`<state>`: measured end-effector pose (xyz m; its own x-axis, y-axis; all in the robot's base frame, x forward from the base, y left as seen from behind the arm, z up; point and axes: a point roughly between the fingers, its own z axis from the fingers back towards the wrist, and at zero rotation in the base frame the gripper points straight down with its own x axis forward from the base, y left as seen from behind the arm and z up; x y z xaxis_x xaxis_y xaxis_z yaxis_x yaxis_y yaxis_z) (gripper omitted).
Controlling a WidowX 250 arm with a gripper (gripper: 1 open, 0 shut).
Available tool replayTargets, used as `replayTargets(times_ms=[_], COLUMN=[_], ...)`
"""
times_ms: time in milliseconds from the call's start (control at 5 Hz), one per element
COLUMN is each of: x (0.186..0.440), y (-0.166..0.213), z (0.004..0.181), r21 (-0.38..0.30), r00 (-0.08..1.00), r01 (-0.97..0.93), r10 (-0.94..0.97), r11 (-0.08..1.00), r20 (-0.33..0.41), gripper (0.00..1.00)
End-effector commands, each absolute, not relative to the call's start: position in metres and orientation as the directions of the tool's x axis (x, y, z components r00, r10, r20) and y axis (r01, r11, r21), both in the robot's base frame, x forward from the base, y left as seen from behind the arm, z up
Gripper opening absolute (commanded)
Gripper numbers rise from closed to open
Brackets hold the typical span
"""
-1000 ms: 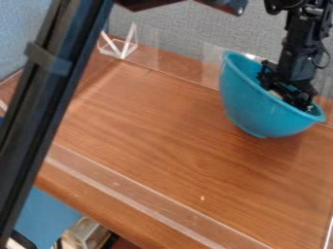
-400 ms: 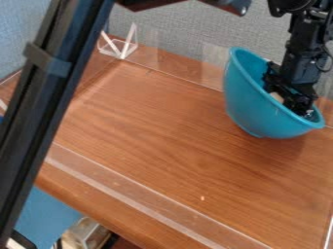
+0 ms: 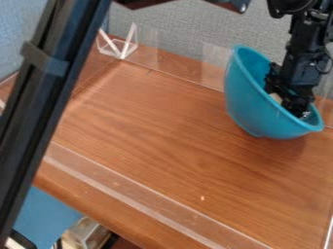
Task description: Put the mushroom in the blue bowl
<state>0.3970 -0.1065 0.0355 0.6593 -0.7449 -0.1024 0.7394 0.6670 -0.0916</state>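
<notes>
The blue bowl (image 3: 255,101) stands at the right rear of the wooden table (image 3: 156,136), tipped so its left wall rises high and its mouth faces right. My black gripper (image 3: 294,98) points down into the bowl, its tips low against the inside near the right rim. The jaws look shut, but the fingers hide what, if anything, is between them. The mushroom is hidden; I cannot make it out inside the bowl or on the table.
A clear plastic triangular stand (image 3: 120,44) sits at the table's back left corner. A thick black pole (image 3: 53,92) crosses the foreground on the left. A clear strip (image 3: 143,199) runs along the table's front edge.
The bowl has tipped further, its left wall rising and its mouth turning right. The gripper stays in the bowl and has rolled slightly.
</notes>
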Motion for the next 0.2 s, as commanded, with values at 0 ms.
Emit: replayTargets(times_ms=[0], x=[0.3991], y=[-0.0967], z=[0.0528], r21=[-0.068], r00=[0.696], r01=[0.71], r10=[-0.714], r11=[0.701], r20=[-0.08], gripper=[0.0])
